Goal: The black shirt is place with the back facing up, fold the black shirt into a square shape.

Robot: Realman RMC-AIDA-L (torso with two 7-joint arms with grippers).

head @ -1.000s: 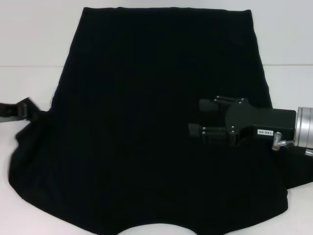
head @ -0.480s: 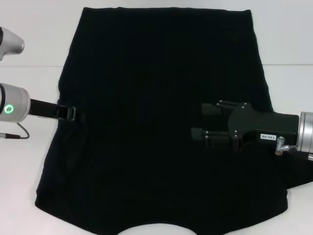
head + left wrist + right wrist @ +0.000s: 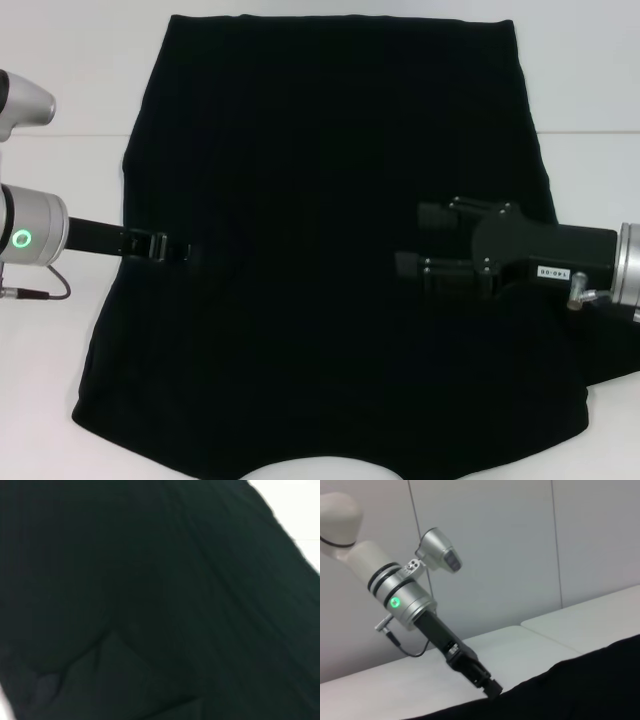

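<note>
The black shirt (image 3: pixel 320 130) lies spread on the white table (image 3: pixel 70 70), plain side up, with the neckline curve at the near edge. My left gripper (image 3: pixel 190 252) reaches in over the shirt's left side, shut on the shirt's left edge, which is drawn inward. In the right wrist view the left gripper (image 3: pixel 492 689) touches the edge of the shirt (image 3: pixel 580 690). Dark folds of the shirt (image 3: pixel 150 580) fill the left wrist view. My right gripper (image 3: pixel 412 240) hovers over the shirt's right half, open and holding nothing.
Bare white table shows to the left, the right and behind the shirt. A seam line in the table (image 3: pixel 60 136) runs across at mid-depth. A grey panelled wall (image 3: pixel 495 545) stands beyond the table.
My left gripper has moved right from the table's left edge onto the shirt, pulling the left sleeve inward so the left outline is now straighter. My right gripper has drifted slightly right.
</note>
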